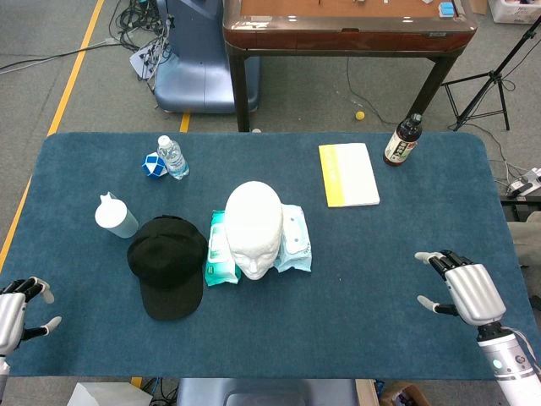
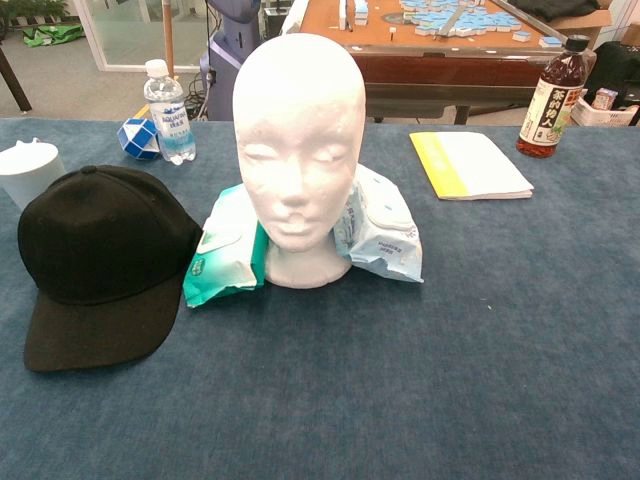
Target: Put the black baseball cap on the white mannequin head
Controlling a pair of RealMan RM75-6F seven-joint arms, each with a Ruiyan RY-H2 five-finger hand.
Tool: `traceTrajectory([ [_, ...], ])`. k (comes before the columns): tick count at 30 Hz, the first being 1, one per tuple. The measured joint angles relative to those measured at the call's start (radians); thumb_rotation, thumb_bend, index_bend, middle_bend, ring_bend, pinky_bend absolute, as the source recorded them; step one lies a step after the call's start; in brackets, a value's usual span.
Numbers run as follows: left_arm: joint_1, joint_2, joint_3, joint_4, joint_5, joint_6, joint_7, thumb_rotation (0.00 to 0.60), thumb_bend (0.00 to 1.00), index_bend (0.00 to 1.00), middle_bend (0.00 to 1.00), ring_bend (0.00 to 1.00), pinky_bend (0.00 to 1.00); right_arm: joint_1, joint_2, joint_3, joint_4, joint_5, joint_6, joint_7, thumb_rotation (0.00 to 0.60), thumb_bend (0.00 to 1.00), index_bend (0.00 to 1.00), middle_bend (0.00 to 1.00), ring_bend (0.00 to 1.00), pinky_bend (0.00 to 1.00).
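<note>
a: where is the black fabric baseball cap (image 1: 167, 264) right now?

b: lying flat on the blue felt-covered desk (image 1: 406, 279), crown up and brim toward the robot; it sits just to the left of the white foam mannequin head (image 1: 254, 227), with the green soft pack of wet wipes (image 2: 225, 252) between them; the pale blue wipes pack (image 2: 378, 228) lies against the head's other side.

a: and the hands?

b: the left hand (image 1: 15, 309) hovers at the near left corner of the desk, fingers spread and holding nothing; the right hand (image 1: 463, 288) hovers near the right edge, fingers also apart and empty; both are well apart from the cap.

a: how would it handle, do you think?

b: light and soft, i'd judge; the crown will likely collapse under a pinch, while the brim looks stiffer; taking the brim, or the crown's rim on both sides, seems the safer hold.

a: any risk?

b: the head looks light and stands loose on its neck; a downward tug could tip it.
</note>
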Motion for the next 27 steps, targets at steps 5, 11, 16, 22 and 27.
traceTrajectory([
  [5,0.002,-0.001,0.002,-0.002,0.001,0.005,0.006,0.6,0.09,0.56,0.4,0.32,0.41,0.0,0.002,-0.003,-0.005,-0.007,0.002,-0.003,0.6,0.02,0.28,0.37,0.29,0.46],
  [11,0.004,-0.008,0.006,-0.004,0.009,0.009,0.013,0.6,0.09,0.56,0.4,0.32,0.42,0.002,0.006,-0.002,-0.005,-0.003,-0.002,0.008,0.6,0.02,0.28,0.37,0.29,0.46],
  [16,0.008,-0.015,0.014,-0.005,0.04,0.026,0.016,0.6,0.09,0.57,0.4,0.32,0.44,0.003,0.011,0.0,-0.008,0.002,-0.003,0.012,0.6,0.02,0.28,0.37,0.29,0.46],
  [22,0.012,-0.025,0.03,-0.003,0.093,0.048,0.0,0.6,0.09,0.62,0.46,0.35,0.48,0.004,0.013,0.0,-0.01,0.0,-0.004,0.013,0.6,0.02,0.28,0.37,0.29,0.46],
  [27,0.014,-0.038,0.049,-0.006,0.155,0.069,-0.012,0.6,0.09,0.69,0.57,0.39,0.5,0.012,0.012,0.001,-0.016,0.003,-0.018,0.002,0.6,0.02,0.28,0.37,0.29,0.46],
])
